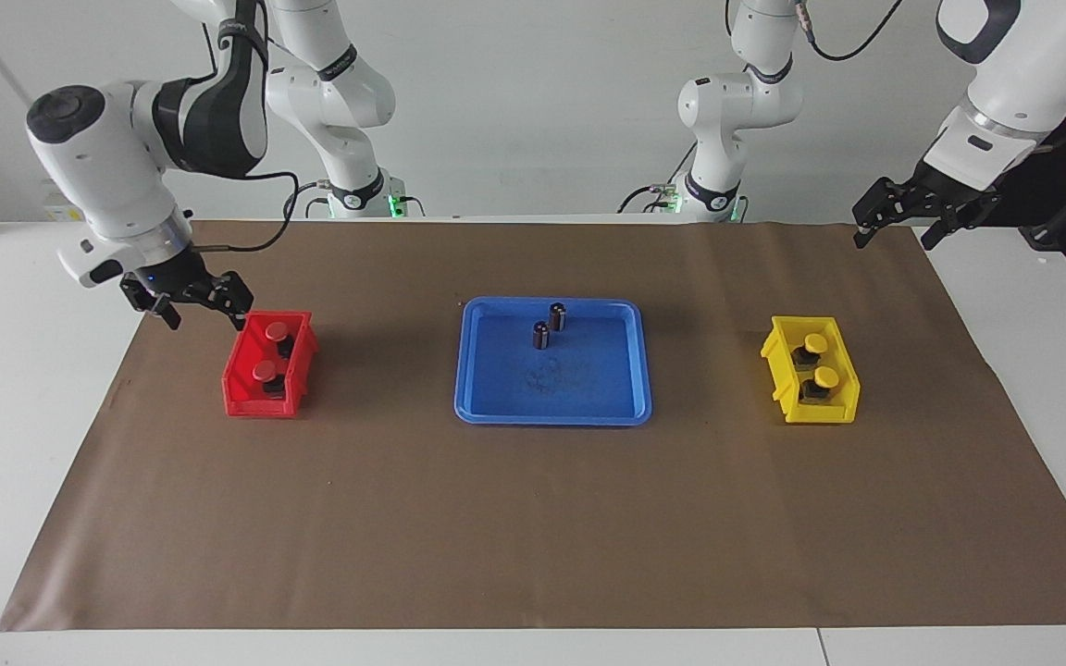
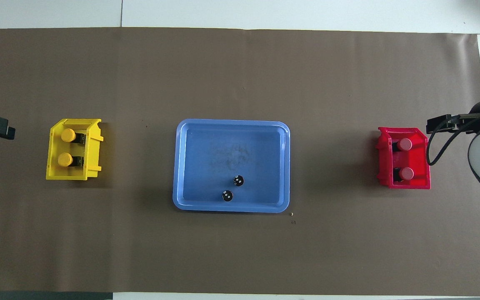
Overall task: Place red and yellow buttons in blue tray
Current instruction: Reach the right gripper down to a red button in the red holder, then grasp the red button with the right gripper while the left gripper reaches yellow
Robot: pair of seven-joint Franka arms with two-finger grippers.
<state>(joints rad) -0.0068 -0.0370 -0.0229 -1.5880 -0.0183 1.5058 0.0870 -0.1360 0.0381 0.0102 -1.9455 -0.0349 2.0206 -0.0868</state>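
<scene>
Red bin [image 1: 269, 370], toward the right arm's end of the table: holds two red buttons [image 1: 276, 330], one nearer the robots. The right gripper [image 1: 197, 308] hangs just beside its rim, fingers spread, grasping nothing. Blue tray [image 1: 588, 407], mid-table on the brown mat [image 1: 533, 518]: holds only two dark capless cylinders [image 1: 557, 316], upright. Yellow bin [image 1: 815, 381]: holds two yellow buttons [image 1: 816, 343]. The left gripper [image 1: 898, 231] hovers over the mat's edge, fingers released, empty.

Bin walls leave the buttons' [image 1: 276, 330] dark bases in view
</scene>
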